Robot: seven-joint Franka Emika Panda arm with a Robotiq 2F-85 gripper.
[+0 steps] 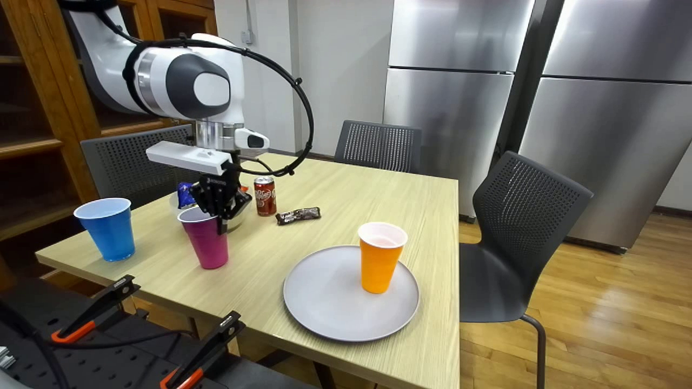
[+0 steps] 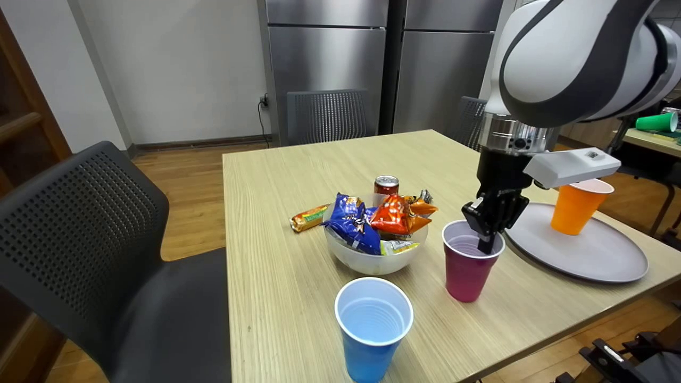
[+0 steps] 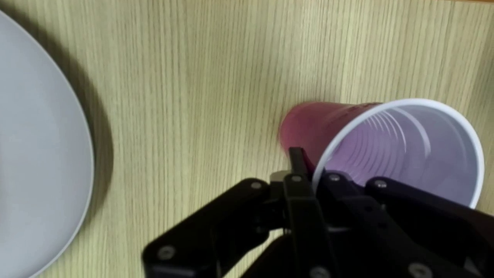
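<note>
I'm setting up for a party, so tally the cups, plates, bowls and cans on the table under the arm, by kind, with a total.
Blue cup, purple cup, orange cup: 3
Plate: 1
Bowl: 1
Can: 1
Total: 6

Black hand (image 3: 314, 183) clamped on rim of magenta cup (image 3: 386, 143), fingers (image 3: 297, 162) split: one outside wall, other inside, touching. Mouth turned to camera; white rim, pale lilac inside, ribbed. Cup looks slanted, base toward gray plate (image 3: 40, 146); real tilt or camera angle, can't tell. Same for whether base touches desk (image 3: 193, 96). Desk pale wood look, fine grain roughly square to the one visible edge. Thin orange-brown strip (image 3: 478, 1) just past that edge, cup side. Cup in from edge, apart from it. Plate well apart from cup along same edge direction, partly out of view, dark shadow (image 3: 103, 154) beside its rim. Silver screw heads (image 3: 166, 253) on hand.
</note>
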